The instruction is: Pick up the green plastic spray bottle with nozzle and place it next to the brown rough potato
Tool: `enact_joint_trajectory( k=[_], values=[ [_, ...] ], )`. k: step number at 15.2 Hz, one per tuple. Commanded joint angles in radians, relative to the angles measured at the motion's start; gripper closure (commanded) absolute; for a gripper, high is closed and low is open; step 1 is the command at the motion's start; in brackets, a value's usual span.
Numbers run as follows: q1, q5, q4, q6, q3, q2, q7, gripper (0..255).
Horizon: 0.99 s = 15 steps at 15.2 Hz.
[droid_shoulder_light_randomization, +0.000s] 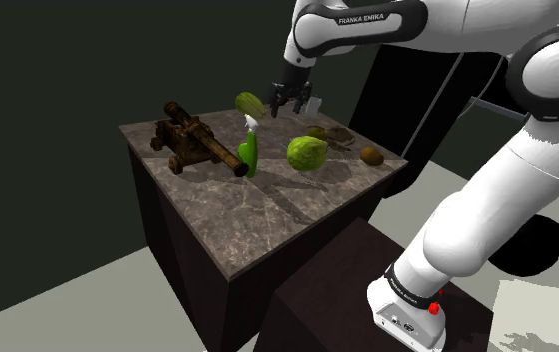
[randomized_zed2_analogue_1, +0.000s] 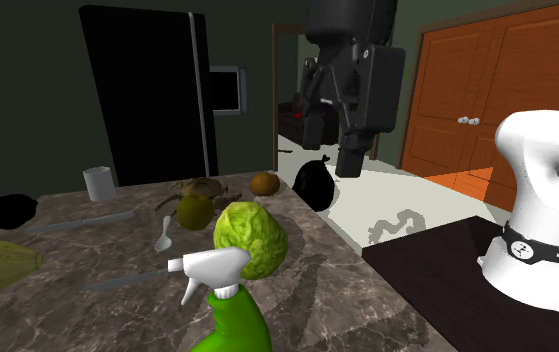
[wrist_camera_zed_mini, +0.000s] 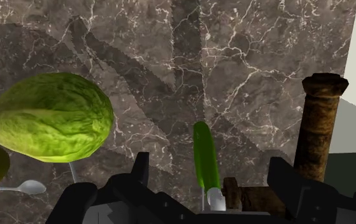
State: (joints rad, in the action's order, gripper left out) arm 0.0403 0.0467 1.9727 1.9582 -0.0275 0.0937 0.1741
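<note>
The green spray bottle [droid_shoulder_light_randomization: 250, 152] with a white nozzle stands upright near the middle of the marble table [droid_shoulder_light_randomization: 237, 215], close in front in the second exterior view [randomized_zed2_analogue_1: 229, 315]. The brown potato [droid_shoulder_light_randomization: 371, 155] lies by the table's edge at the shoulder view's right, and far back [randomized_zed2_analogue_1: 264, 183] in the second exterior view. My gripper [droid_shoulder_light_randomization: 287, 108] hangs open above the table, on the shoulder camera's side of the bottle, holding nothing. In the wrist view the bottle [wrist_camera_zed_mini: 203, 156] shows between the spread fingertips of the gripper [wrist_camera_zed_mini: 211, 184], well below them.
A round green cabbage [droid_shoulder_light_randomization: 307, 153] sits between bottle and potato. A brown cannon model [droid_shoulder_light_randomization: 195, 142] stands close beside the bottle on its other side. A pear [randomized_zed2_analogue_1: 194, 210], spoon [randomized_zed2_analogue_1: 164, 237], white cup [randomized_zed2_analogue_1: 98, 183] and a green leafy thing [droid_shoulder_light_randomization: 250, 102] lie further back.
</note>
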Motion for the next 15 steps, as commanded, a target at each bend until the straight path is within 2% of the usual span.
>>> enact_joint_trajectory(
  k=[1,8,15],
  values=[
    [0.003,-0.007,-0.077,0.009,0.002,-0.092,0.003,0],
    [0.008,-0.028,-0.368,-0.011,0.010,-0.385,0.005,0],
    [0.007,-0.028,-0.327,0.060,0.010,-0.415,0.005,0]
  ],
)
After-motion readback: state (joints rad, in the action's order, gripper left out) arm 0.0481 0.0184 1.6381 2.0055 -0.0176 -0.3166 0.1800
